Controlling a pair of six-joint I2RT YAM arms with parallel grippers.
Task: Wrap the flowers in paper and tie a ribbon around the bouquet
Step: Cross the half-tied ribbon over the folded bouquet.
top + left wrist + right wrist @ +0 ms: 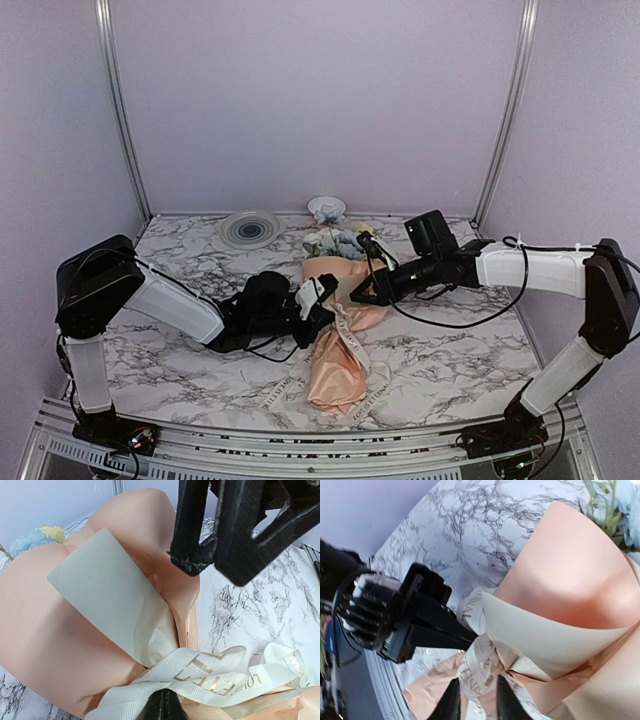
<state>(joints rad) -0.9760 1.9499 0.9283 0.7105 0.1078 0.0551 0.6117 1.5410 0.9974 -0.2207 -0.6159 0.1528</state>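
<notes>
Table (180, 250): bouquet (338, 372) lies centre frame in the top view, long axis up-down. Flowers (340, 242) sit at its upper end, narrow tail toward the lower edge. Paper (50, 645) is rolled round the stems, so wrapping looks done. Step in hand reads as the tie.

Ribbon (352, 345) crosses the bouquet at its waist, with loose tails trailing toward the lower edge on the table. Right wrist view shows a bunched knot or first loop, lower centre. No finished bow visible.

Left jaws come in from the left of the waist, closed. In the left wrist view the ribbon folds converge on the fingertip (160, 707) at bottom centre, so it looks pinched there.

Right jaws come in from the right with a narrow gap between them. The ribbon bunch sits clear of their tips; the pads don't touch it. In the left wrist view they hang just above the paper, top of frame, nothing gripped.

Next move, as a judgement: right closes on a tail or loop beside the bunch, left keeps tension, then they pull apart to cinch. Risks are the floppy ribbon slipping out and the thin paper creasing.
</notes>
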